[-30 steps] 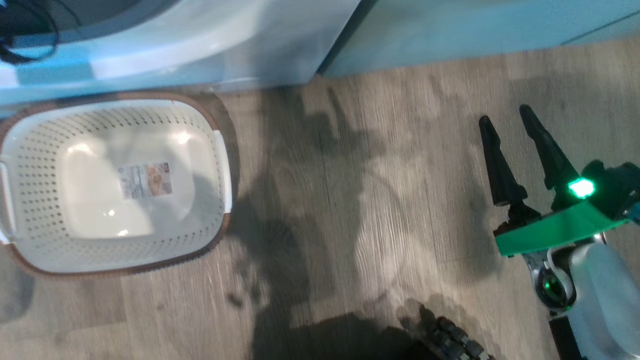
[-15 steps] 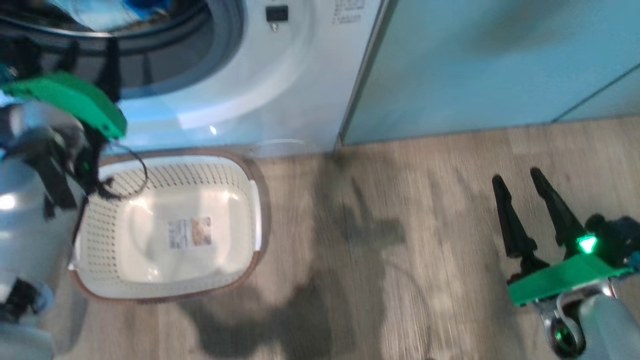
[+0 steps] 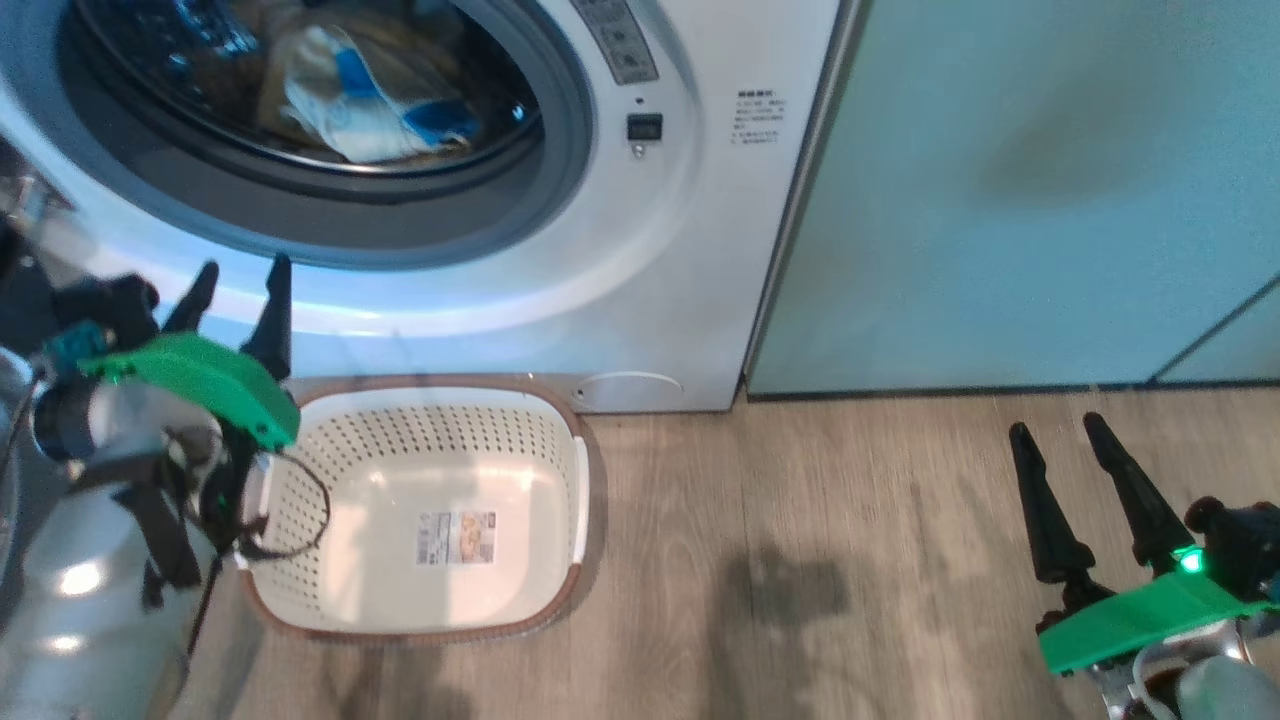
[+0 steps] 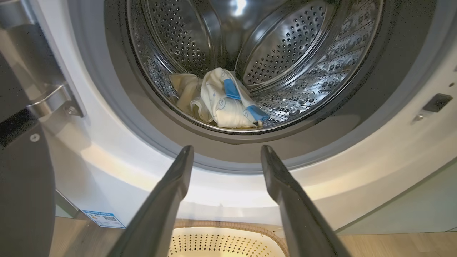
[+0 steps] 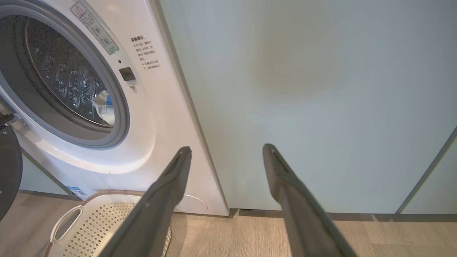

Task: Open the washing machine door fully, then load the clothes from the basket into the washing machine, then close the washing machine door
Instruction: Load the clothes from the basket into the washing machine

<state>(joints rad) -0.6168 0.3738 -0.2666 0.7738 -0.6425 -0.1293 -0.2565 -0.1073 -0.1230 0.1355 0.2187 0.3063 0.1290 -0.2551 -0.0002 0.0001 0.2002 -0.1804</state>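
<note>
The washing machine [image 3: 660, 250] is a white front-loader, its round opening ringed by a grey seal [image 3: 400, 240] and standing uncovered. Its door [image 4: 21, 192] is swung out to the left on a metal hinge [image 4: 53, 103]; only a dark edge of it shows, so how wide it stands is hard to tell. The clothes [image 4: 225, 103], pale yellow with blue trim, lie bunched at the bottom of the steel drum [image 4: 285, 53]. The basket [image 3: 420, 440], cream with perforated sides and a brown rim, sits upright on the floor [image 3: 800, 600] just in front of the machine, a label [image 3: 456, 537] on its bare bottom.
</note>
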